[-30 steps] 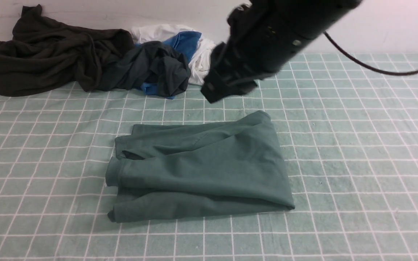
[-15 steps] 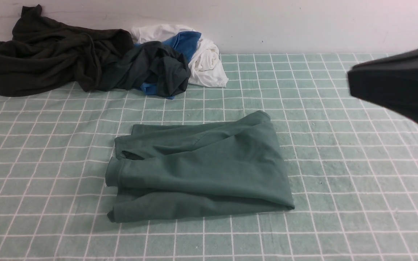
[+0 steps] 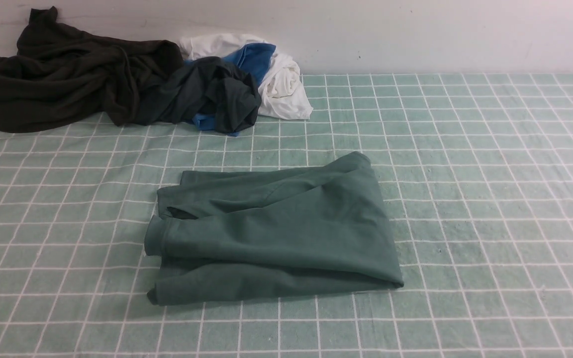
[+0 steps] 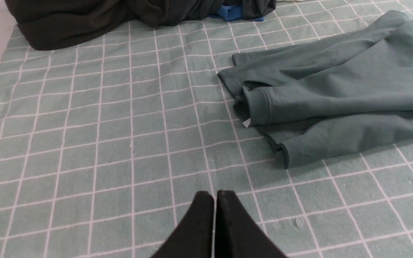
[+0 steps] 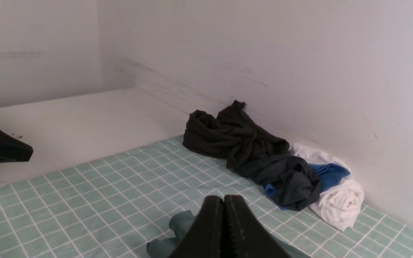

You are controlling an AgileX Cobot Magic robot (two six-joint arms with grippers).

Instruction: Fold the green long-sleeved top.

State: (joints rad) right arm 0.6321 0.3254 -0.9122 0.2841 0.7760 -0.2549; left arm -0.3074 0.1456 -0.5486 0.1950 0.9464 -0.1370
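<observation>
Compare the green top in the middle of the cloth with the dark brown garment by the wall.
The green top lies flat in folded layers; the dark brown garment is bunched in a rumpled heap. The top lies alone; the brown one touches other clothes. Both rest on the checked cloth, ungripped.

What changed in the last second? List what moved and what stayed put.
The right arm swung from above the green top toward the robot's right and left the front view. Nothing was grasped or released. The green top, the clothes pile and the checked cloth did not shift.
</observation>
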